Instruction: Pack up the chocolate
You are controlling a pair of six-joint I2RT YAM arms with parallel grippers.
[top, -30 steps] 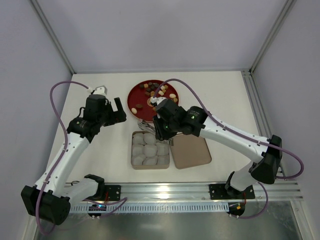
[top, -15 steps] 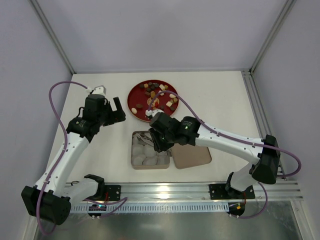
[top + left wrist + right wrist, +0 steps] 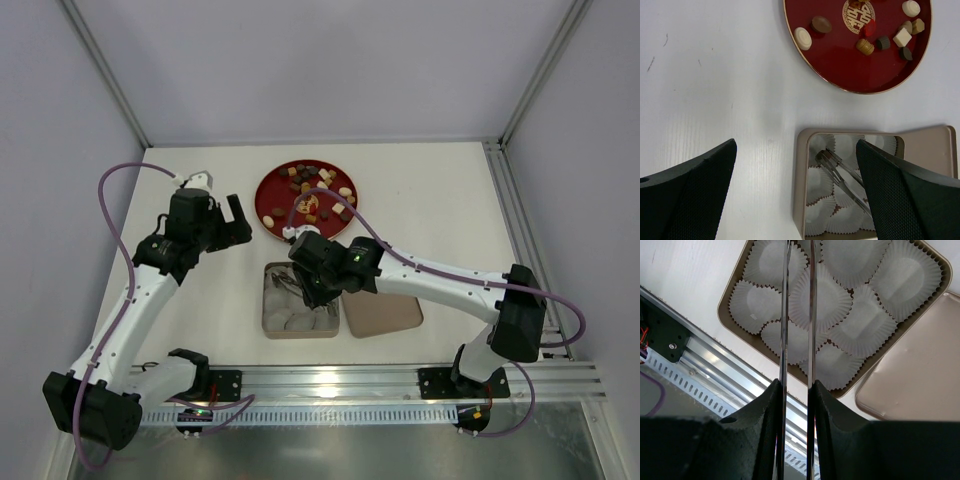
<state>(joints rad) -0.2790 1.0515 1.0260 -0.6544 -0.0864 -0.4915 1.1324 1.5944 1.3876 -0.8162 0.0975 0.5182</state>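
The left arm (image 3: 135, 300) reaches forward from its base with the wrist bent down and the left gripper (image 3: 238, 220) spread wide. The right arm (image 3: 440, 282) stretches leftward across the middle. The right gripper (image 3: 312, 292) points down, its fingers (image 3: 765, 410) pinched narrowly on thin metal tongs (image 3: 784, 315).

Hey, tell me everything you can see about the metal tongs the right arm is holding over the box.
The tongs are thin, shiny metal, with two narrow arms running nearly parallel and a slim gap between them. The right gripper is shut on them, squeezing both arms from outside. They reach out over the beige tin, above its white paper cups. Their tips leave the right wrist view, and nothing shows between the arms.
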